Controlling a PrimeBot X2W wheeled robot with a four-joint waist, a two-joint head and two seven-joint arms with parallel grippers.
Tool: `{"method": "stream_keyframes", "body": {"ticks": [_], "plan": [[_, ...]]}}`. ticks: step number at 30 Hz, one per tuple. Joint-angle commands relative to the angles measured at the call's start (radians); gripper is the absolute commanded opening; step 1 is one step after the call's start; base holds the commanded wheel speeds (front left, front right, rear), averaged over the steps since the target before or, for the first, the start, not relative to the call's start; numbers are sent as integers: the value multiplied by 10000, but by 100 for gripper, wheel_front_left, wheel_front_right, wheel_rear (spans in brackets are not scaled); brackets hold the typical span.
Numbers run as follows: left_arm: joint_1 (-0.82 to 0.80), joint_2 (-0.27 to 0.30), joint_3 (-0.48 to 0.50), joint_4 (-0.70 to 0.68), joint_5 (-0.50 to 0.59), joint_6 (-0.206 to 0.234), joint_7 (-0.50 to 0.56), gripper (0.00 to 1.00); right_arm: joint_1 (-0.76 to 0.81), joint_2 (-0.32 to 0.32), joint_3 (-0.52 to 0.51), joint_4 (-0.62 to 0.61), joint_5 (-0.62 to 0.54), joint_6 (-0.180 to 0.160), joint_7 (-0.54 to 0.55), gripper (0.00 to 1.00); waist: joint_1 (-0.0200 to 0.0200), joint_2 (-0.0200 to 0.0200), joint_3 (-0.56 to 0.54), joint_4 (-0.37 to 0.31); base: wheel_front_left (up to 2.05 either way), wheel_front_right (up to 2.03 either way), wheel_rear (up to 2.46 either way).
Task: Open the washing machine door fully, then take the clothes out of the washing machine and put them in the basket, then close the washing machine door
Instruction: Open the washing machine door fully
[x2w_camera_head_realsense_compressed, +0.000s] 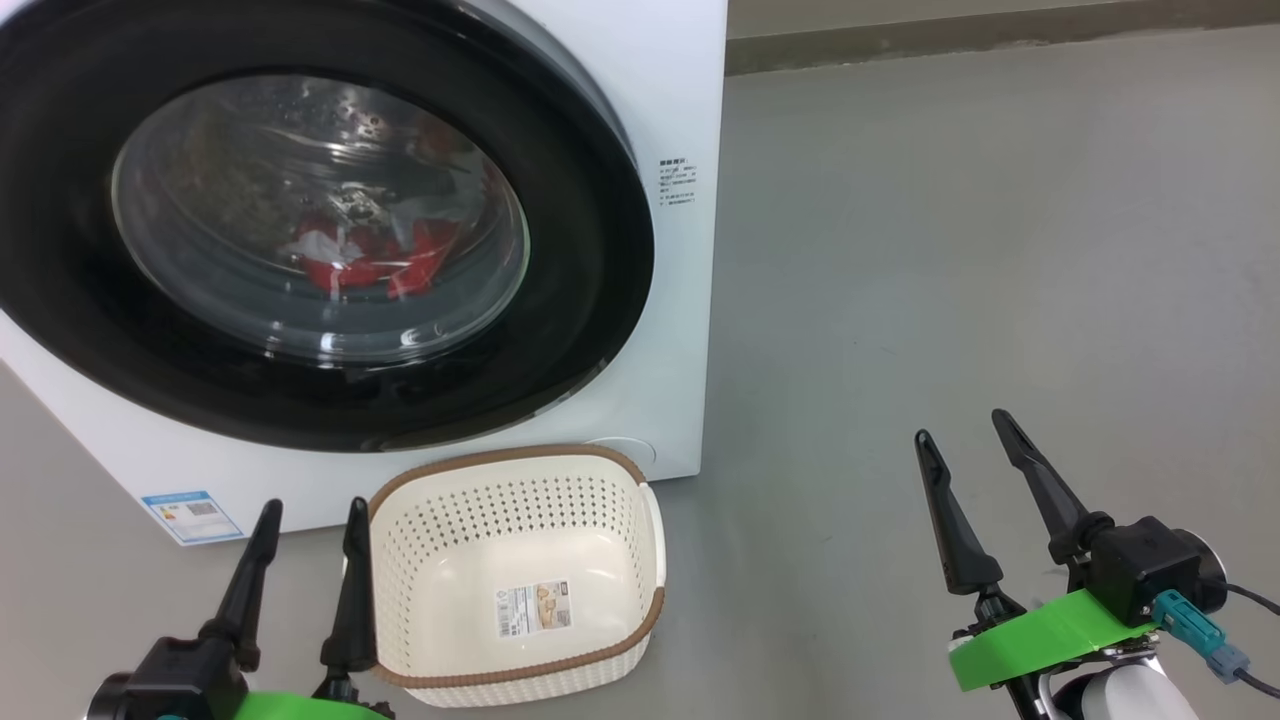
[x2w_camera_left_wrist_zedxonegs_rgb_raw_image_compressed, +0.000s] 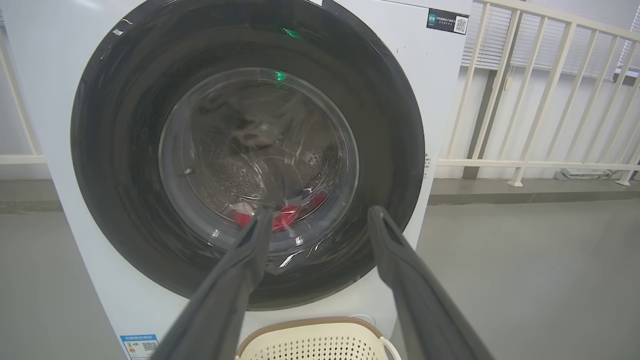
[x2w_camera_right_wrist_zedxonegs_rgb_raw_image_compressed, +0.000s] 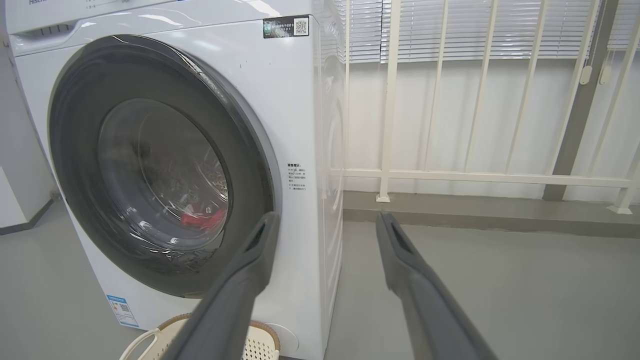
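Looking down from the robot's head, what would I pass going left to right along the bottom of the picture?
left pincer, open → basket → bare grey floor → right pincer, open

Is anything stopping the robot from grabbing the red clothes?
Yes. The shut door stands between the clothes inside the washing machine and both open grippers, the left gripper and the right gripper. The clothes show through it, but it must open first.
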Motion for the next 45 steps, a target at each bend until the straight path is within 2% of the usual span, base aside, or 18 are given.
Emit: {"method": "stream_keyframes", "body": {"ticks": [1,3,6,16,19,22,27,30,32,33,39,45], "plan": [[-513,143,363,-212,-3,86,-120,100,-601,-116,215,-212,142,-9,-65,60,-1,0,35,30,0,0,0],[-532,143,372,-213,-3,77,-120,100,-627,-116,245,-179,182,-9,-65,29,-1,0,81,72,0,0,0],[-530,143,332,-273,-34,111,-120,100,-698,-116,300,-119,336,-9,-65,0,-1,0,191,162,0,0,0],[-806,143,217,-562,-127,241,-120,100,-1634,-126,567,291,2659,-9,-65,0,-1,0,1090,524,0,0,0],[-983,143,185,-666,-122,272,-120,100,-2166,-301,780,456,3543,-9,-65,0,-1,0,1448,638,0,0,0],[-1156,143,58,-779,-24,305,-120,100,-2676,-487,944,696,4508,-9,-65,0,-1,0,1787,790,0,0,0],[-1423,143,-172,-1009,-18,372,-120,100,-3655,-758,1258,1245,6921,-9,-20,0,-1,0,2399,1091,0,0,0],[-1546,143,-263,-1134,-56,433,-120,100,-4359,-956,1394,1277,8927,-9,407,0,-1,0,2758,1290,0,0,0],[-1628,143,-323,-1179,-147,433,-120,100,-4793,-1245,1463,1296,9857,-9,731,0,-1,0,2970,1424,0,0,0],[-1628,143,-323,-1179,-147,433,-120,100,-4793,-1245,1463,1296,9857,-9,731,0,-1,0,2970,1424,0,0,0],[-1868,143,-639,-1384,-300,402,-120,100,-5951,-1683,1481,1543,12222,-9,2138,0,-1,0,3480,1802,0,0,0],[-2120,143,-857,-1573,-353,489,-120,100,-7073,-1944,1481,1777,13513,-9,3618,0,-1,0,4080,2100,0,0,0]]}}
